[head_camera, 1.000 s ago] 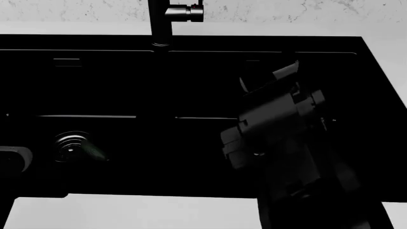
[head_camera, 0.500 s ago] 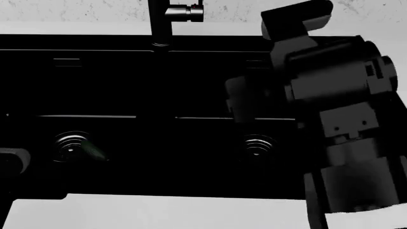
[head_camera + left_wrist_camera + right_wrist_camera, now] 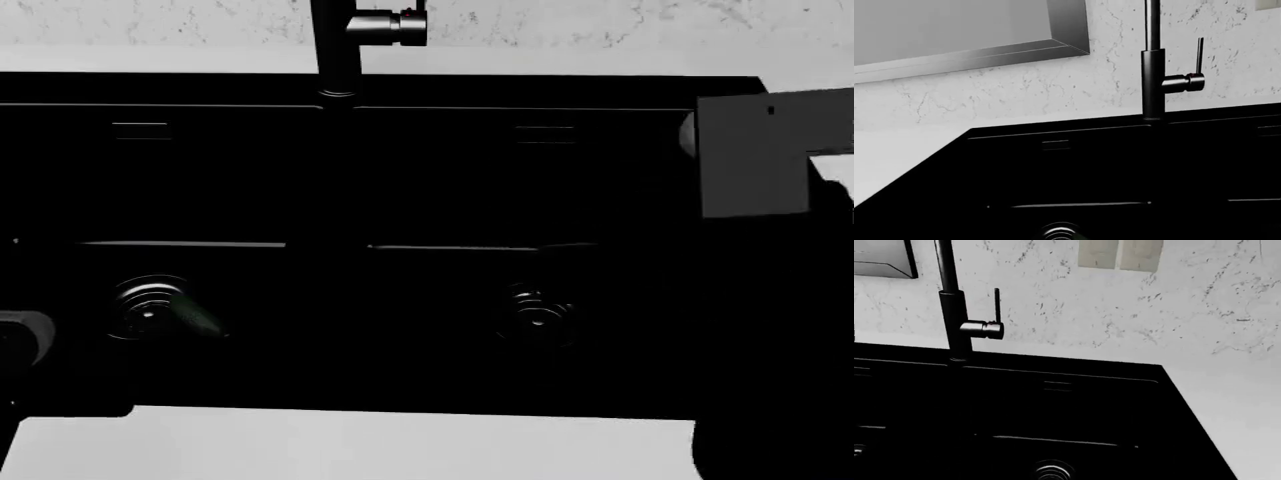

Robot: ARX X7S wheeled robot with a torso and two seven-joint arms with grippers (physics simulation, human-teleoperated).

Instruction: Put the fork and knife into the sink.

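The glossy black double sink (image 3: 427,90) fills the head view, and its tall black faucet (image 3: 336,45) stands at the back. A dark tapering sliver (image 3: 200,320) that looks like the knife's blade lies in the left basin against the left drain (image 3: 150,306). The fork shows in no view. My right arm (image 3: 754,155) stands at the right edge beside the right basin, and its fingers are lost in the black. Only a grey stub of my left arm (image 3: 19,335) shows at the left edge. Neither wrist view shows fingers.
White counter (image 3: 334,445) runs along the sink's front and right side (image 3: 1241,400). A marbled white wall (image 3: 1121,315) rises behind the faucet (image 3: 954,315). A metal-framed window (image 3: 987,50) is set in the wall at the back left.
My right arm has lifted out from over the right basin and swung to the right edge, uncovering the right drain. The left arm's stub slid slightly further left.
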